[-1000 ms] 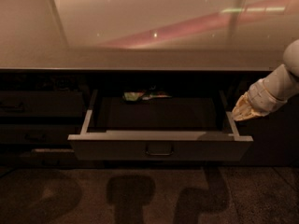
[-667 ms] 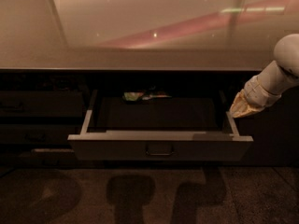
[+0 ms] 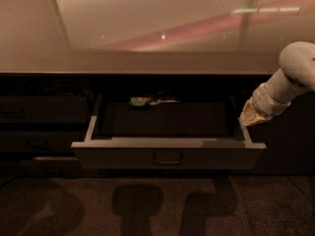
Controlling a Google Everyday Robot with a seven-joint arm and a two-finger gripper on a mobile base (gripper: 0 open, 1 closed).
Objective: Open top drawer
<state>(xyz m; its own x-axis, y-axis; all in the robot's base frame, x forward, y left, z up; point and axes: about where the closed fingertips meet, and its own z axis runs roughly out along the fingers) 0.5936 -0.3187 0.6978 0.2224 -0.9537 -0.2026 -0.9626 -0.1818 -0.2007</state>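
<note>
The top drawer stands pulled out from under the counter, its flat grey front facing me with a loop handle at its centre. Pale side rails run back on both sides, and the dark inner floor shows. At the drawer's back lies a small green and yellow packet. My gripper hangs at the end of the white arm, just above the drawer's right rail near its front corner. It is apart from the handle.
A glossy pale countertop spans the top of the view. Narrower dark drawers sit shut at the left. Brown floor with shadows lies in front of the cabinet.
The arm has barely moved, with the gripper staying near the right rail. The drawer has not moved.
</note>
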